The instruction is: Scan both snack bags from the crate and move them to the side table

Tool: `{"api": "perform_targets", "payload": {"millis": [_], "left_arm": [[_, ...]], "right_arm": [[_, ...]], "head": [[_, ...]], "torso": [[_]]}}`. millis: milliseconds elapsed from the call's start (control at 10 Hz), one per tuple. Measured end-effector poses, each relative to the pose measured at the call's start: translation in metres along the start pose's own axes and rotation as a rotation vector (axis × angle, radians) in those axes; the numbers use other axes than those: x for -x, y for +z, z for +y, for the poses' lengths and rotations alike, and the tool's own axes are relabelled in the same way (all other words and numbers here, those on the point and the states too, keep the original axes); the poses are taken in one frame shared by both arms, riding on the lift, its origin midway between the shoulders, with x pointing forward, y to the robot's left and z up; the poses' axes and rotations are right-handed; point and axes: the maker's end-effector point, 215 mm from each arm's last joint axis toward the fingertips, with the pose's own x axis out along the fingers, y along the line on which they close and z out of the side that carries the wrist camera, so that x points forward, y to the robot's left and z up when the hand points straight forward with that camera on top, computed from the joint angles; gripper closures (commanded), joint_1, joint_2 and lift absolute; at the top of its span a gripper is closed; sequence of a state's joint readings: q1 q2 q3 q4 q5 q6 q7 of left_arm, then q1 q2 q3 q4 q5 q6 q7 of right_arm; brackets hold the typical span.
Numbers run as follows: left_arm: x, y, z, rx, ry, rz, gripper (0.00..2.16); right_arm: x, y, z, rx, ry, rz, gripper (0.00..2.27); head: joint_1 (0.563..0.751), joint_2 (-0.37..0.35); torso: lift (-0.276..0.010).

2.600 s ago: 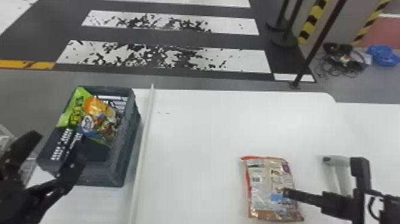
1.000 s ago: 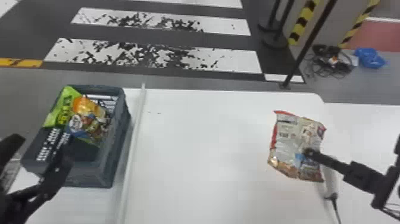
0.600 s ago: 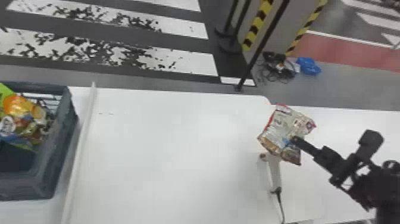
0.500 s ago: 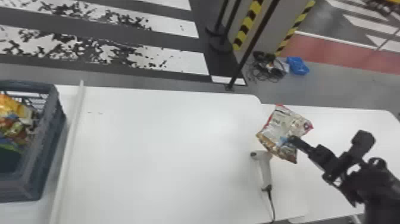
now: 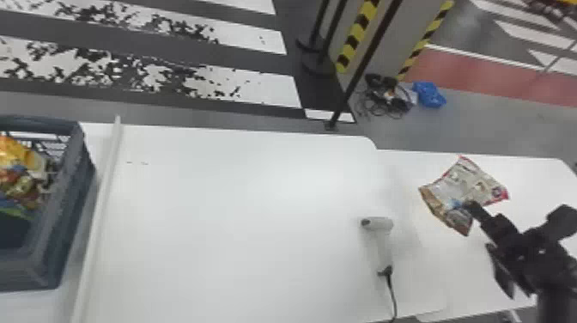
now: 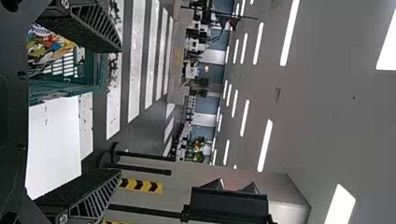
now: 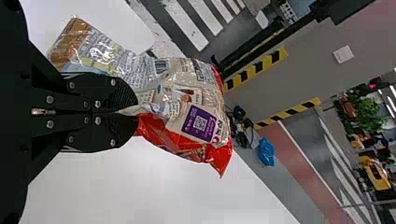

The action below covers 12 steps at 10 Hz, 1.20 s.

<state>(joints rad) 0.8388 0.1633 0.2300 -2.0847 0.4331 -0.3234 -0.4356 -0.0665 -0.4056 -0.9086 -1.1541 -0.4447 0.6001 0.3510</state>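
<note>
At the right of the head view, my right gripper (image 5: 470, 205) holds a snack bag (image 5: 450, 189) above the side table (image 5: 532, 172). In the right wrist view my right gripper (image 7: 135, 112) is shut on a pinched fold of the snack bag (image 7: 187, 93), whose red edge and purple label face the camera. The handheld scanner (image 5: 380, 245) lies on the main table (image 5: 240, 223), left of the bag. My left gripper (image 6: 119, 109) stands open with nothing between its fingers, and beyond it the crate (image 6: 70, 86) holds colourful bags (image 6: 46, 46).
The crate (image 5: 64, 206) with colourful bags (image 5: 21, 172) stands at the head view's left edge, beside a white raised strip (image 5: 101, 206). A black cable (image 5: 391, 296) runs from the scanner to the front. Behind the tables stand black posts (image 5: 365, 64) on the floor.
The snack bag, lying on the main table at first, has been lifted and carried right in my right gripper, past the scanner. The head view has turned right, and the left arm has left it.
</note>
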Motion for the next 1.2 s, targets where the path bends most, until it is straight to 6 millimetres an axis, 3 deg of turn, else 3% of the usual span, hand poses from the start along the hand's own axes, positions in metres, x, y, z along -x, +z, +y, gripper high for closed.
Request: {"api": "perform_targets", "payload": {"millis": [400, 600, 700, 800, 900, 1200], "left_arm": [[-0.001, 0.000, 0.001, 0.002, -0.003, -0.002, 0.07], [-0.001, 0.001, 0.002, 0.004, -0.005, -0.004, 0.07], [-0.001, 0.002, 0.002, 0.005, -0.007, -0.006, 0.07], [-0.002, 0.004, 0.001, 0.004, -0.009, -0.010, 0.07], [-0.002, 0.006, 0.001, 0.004, -0.010, -0.015, 0.07], [-0.004, 0.006, 0.001, 0.009, -0.005, -0.021, 0.07]], "right_arm": [[-0.005, -0.009, -0.066, 0.038, -0.250, -0.028, 2.23], [-0.009, -0.016, -0.080, 0.101, -0.381, -0.001, 2.23], [-0.013, -0.018, -0.078, 0.123, -0.401, 0.012, 1.85], [-0.015, -0.023, -0.076, 0.132, -0.408, 0.032, 0.61], [-0.014, -0.032, -0.078, 0.139, -0.423, 0.059, 0.00], [0.001, -0.053, -0.089, 0.173, -0.463, 0.112, 0.04]], "head": [[0.695, -0.350], [0.695, -0.350], [0.695, -0.350], [0.695, -0.350], [0.695, -0.350], [0.695, -0.350]], "torso": [[-0.029], [-0.029], [-0.029], [-0.029], [-0.029], [-0.029]]}}
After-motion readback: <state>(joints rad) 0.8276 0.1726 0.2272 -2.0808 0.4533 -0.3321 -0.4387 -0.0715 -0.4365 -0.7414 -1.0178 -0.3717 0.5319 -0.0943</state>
